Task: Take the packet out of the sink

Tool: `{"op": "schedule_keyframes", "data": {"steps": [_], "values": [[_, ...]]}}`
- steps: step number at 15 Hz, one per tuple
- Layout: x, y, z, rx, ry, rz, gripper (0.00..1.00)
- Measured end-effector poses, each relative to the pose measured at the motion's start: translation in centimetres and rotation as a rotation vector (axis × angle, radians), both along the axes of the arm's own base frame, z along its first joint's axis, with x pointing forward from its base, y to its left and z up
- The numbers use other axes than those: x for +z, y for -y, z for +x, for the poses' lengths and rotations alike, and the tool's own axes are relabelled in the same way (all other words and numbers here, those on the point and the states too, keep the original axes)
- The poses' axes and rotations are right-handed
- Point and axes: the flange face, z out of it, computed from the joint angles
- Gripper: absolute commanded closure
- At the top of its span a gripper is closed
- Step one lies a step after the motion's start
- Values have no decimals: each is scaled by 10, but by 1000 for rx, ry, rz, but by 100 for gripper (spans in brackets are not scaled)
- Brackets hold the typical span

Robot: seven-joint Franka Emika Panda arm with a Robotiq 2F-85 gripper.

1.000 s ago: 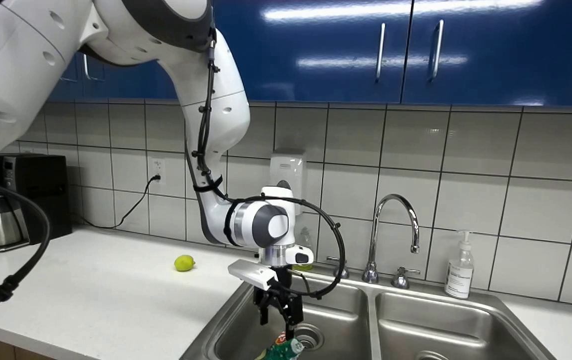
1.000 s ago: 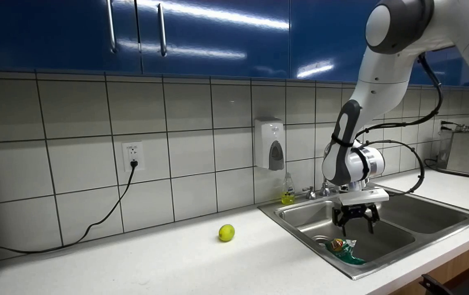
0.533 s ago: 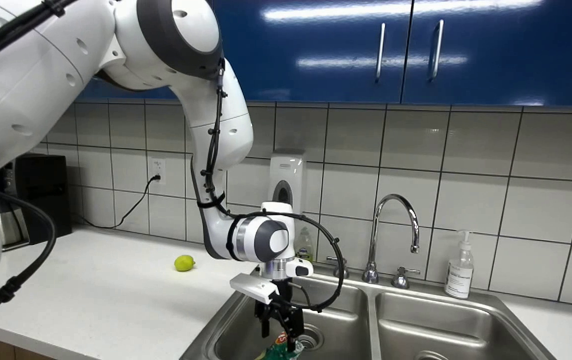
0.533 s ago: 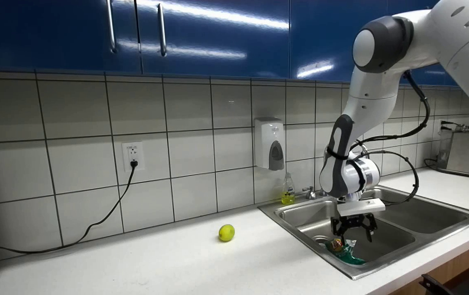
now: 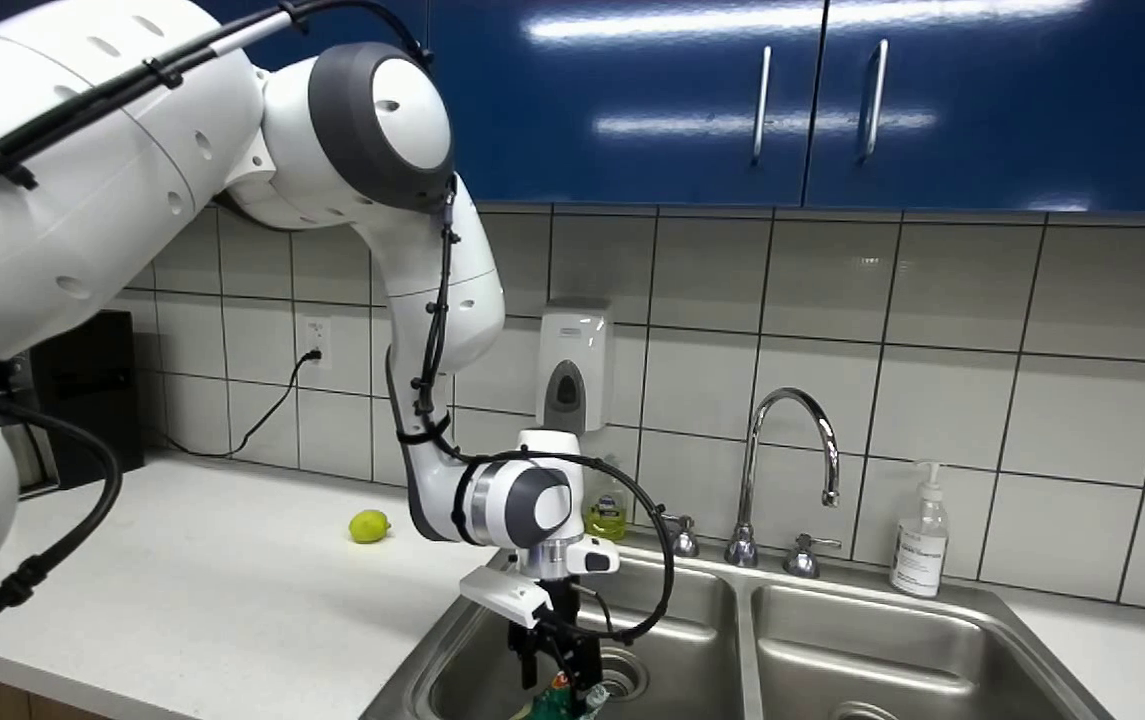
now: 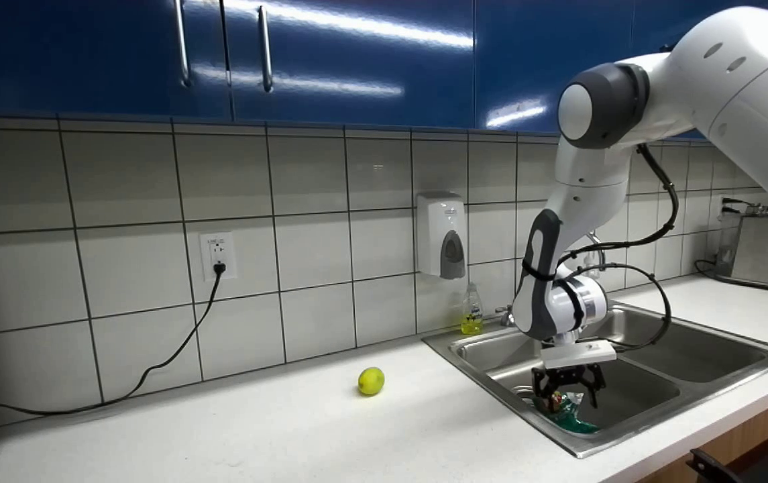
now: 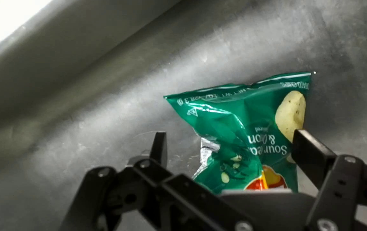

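The packet is a crumpled green chip bag with a yellow-and-red logo. It lies on the floor of one sink basin (image 6: 501,397) near the drain. It shows in the wrist view (image 7: 231,115) and in both exterior views (image 5: 544,708) (image 6: 573,421), partly hidden by the gripper. My black gripper (image 7: 229,144) is open, low in the basin and pointing down over the packet. It also shows in both exterior views (image 5: 556,676) (image 6: 571,404). In the wrist view the packet's lower part lies between the spread fingers; one fingertip overlaps its edge. I cannot tell whether they touch.
A metal divider (image 5: 747,650) separates the two basins. The faucet (image 5: 750,470) and its handles stand behind the sink. A soap pump bottle (image 5: 920,545) and a yellow dish soap bottle (image 6: 471,312) stand along the back. A lime (image 6: 371,381) lies on the white counter.
The arm has come down, and my open gripper has lowered into the basin to the packet. The packet has not visibly moved.
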Motion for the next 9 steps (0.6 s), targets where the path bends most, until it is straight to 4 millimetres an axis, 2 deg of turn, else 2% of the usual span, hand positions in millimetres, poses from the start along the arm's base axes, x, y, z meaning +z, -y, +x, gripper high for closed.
{"op": "schedule_keyframes", "data": {"steps": [6,7,8,9], "values": [[-12,-5,16,11,10,-9,0],[-13,-6,18,13,12,-10,9],[-14,-7,20,15,14,-11,28],[-15,-8,22,18,15,-12,34]]}}
